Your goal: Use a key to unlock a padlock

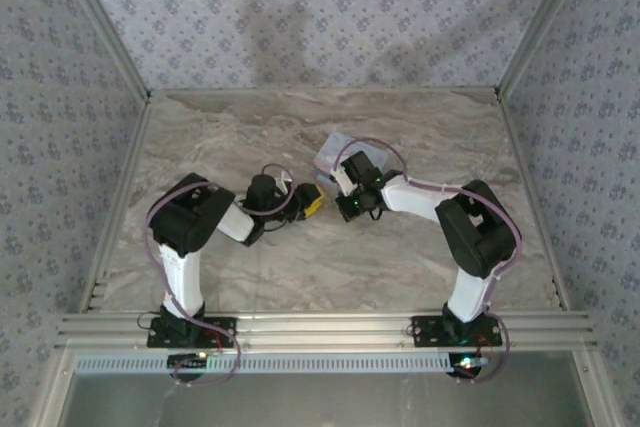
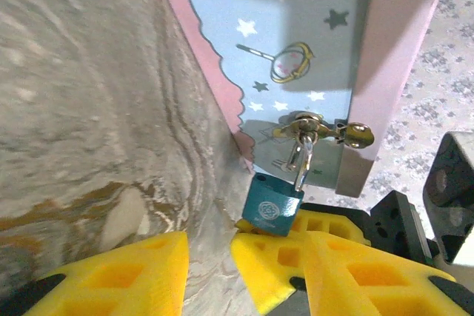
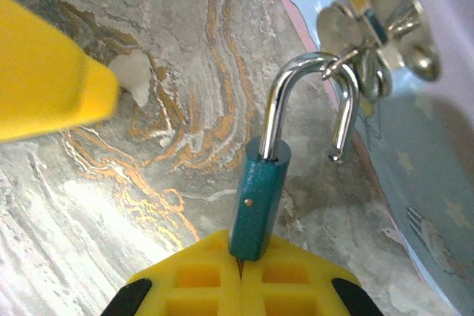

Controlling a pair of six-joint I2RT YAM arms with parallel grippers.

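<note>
Jaws first: the right gripper (image 3: pixel 241 275) has its yellow fingers pressed flat together, no gap at all. The bottom end of the padlock (image 3: pixel 255 197) sits right at their tips. There's a thin dark sliver in the seam just under the lock body, but honestly I can't tell what it is.

The left gripper (image 1: pixel 313 203) is parted, with bare marble table (image 2: pixel 74 109) showing between its fingers and nothing held. One of those fingers (image 3: pixel 44 72) pokes into the right wrist view off to the side, well clear of the lock.

The padlock itself is a small teal block, standing up from the right fingertips. Its silver shackle (image 3: pixel 307 83) is popped: one leg is in the body, and the free end hangs in the air beside it. The curve of the shackle is hooked through the shiny hasp (image 2: pixel 307 127) on the side of the tin (image 2: pixel 296 27).

The tin is light blue with stars and a pink edge, lying on the table near the middle. From above, both grippers meet at its near corner.
</note>
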